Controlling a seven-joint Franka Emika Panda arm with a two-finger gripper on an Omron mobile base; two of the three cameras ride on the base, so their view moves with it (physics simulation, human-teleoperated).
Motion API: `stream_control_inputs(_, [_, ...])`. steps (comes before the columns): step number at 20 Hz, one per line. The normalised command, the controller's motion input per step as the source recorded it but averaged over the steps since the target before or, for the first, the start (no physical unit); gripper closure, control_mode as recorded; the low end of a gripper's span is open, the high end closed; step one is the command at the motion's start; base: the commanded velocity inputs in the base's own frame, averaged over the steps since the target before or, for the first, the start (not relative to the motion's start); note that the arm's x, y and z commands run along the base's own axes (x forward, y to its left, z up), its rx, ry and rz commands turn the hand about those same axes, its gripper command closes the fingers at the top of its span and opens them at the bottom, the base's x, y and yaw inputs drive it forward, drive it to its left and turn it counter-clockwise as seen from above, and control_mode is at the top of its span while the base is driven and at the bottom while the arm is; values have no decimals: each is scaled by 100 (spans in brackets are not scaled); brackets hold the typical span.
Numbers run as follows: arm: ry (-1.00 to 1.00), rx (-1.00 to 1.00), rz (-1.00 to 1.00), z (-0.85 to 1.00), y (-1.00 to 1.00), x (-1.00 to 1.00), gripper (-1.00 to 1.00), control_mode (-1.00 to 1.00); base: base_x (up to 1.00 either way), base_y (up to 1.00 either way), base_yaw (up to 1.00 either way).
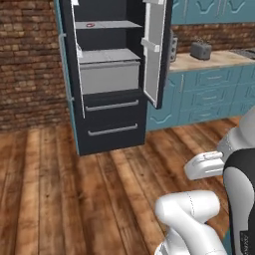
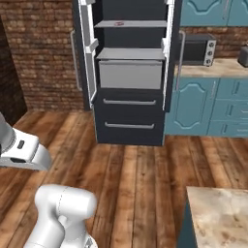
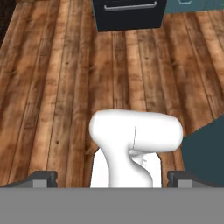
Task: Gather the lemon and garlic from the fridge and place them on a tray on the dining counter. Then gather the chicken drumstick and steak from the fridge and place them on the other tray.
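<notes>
The fridge stands across the wooden floor with both upper doors swung open. A small reddish steak lies on its upper shelf, above a grey drawer. The lemon, the garlic and the chicken drumstick are out of view, as are the trays. A corner of the dining counter shows at the lower right. My gripper is open and holds nothing; its fingertips stand far apart over the floor, well short of the fridge's bottom drawer.
A teal cabinet run with a toaster and a microwave lies right of the fridge. A brick wall is to its left. Open wooden floor separates me from the fridge. The counter's teal base is close on the right.
</notes>
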Motion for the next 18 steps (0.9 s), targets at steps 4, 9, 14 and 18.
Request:
stream_control_inputs(4, [0, 0, 0, 0, 0, 0, -100, 100, 92, 0, 23])
stream_control_inputs(9, [0, 0, 0, 0, 0, 0, -100, 100, 73, -9, 17])
stream_control_inputs(14, [0, 0, 0, 0, 0, 0, -100, 100, 55, -19, 9])
stream_control_inputs(18, [0, 0, 0, 0, 0, 0, -100, 100, 44, -41, 2])
